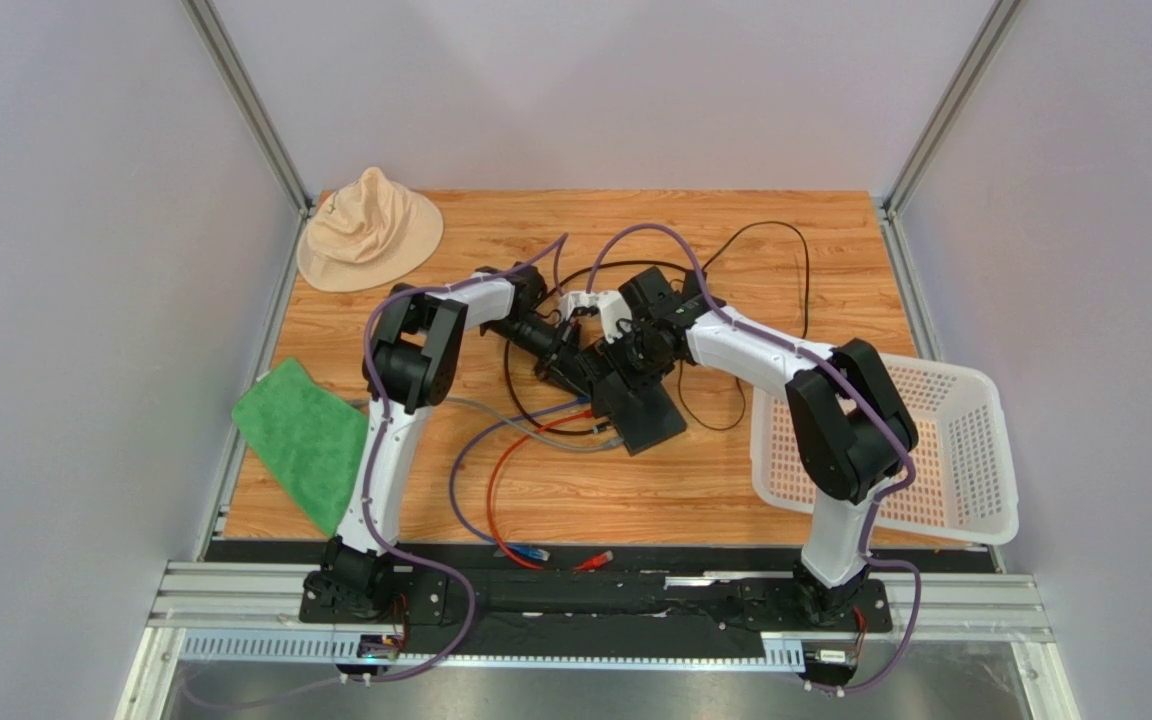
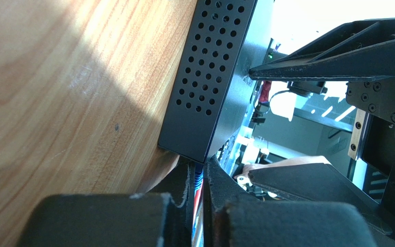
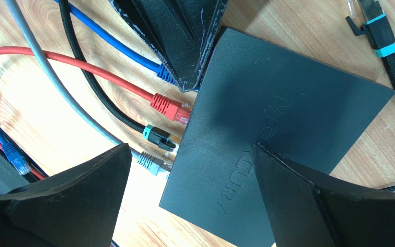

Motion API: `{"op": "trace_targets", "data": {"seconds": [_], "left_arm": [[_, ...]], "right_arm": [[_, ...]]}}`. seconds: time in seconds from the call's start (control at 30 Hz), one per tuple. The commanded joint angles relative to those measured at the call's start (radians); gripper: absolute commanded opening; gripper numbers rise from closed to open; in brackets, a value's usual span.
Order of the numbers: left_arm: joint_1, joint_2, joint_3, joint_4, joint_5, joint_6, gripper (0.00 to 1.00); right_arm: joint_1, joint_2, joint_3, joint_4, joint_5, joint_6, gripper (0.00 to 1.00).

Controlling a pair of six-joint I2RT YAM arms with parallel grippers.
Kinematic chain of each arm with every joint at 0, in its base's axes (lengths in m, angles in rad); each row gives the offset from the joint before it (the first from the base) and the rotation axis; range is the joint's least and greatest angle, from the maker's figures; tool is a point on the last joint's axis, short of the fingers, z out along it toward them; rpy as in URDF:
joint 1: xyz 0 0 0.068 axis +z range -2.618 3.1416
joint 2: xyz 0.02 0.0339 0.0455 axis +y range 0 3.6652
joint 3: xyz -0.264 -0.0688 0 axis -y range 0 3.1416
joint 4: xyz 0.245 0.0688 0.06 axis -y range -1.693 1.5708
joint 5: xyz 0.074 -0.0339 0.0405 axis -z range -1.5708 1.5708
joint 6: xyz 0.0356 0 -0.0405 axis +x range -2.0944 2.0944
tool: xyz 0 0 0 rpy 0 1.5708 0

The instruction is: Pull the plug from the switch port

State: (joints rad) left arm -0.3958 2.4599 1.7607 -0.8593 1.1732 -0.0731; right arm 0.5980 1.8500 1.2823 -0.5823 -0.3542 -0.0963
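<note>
Work barely begun: left gripper clamped on blue plug, seemingly not yet out of the switch; right gripper splayed wide.

Only thing I can actually read is the brand name MERCURY, embossed black-on-black across the top of the switch in the right wrist view. Everything else is too small or blurry to make out.
</note>
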Motion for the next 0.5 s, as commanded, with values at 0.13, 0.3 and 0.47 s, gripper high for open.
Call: {"op": "trace_targets", "data": {"seconds": [0.13, 0.3, 0.47], "left_arm": [[-0.014, -0.003, 0.037, 0.025, -0.027, -0.017, 0.00], [-0.012, 0.002, 0.043, 0.016, -0.029, -0.013, 0.00], [-0.009, 0.004, 0.051, 0.006, -0.035, -0.013, 0.00]], "right_arm": [[0.003, 0.095, -0.029, -0.047, 0.027, 0.009, 0.97], [-0.004, 0.061, -0.009, -0.004, 0.052, 0.033, 0.75], [-0.012, 0.074, 0.014, -0.008, 0.032, 0.033, 0.46]]}}
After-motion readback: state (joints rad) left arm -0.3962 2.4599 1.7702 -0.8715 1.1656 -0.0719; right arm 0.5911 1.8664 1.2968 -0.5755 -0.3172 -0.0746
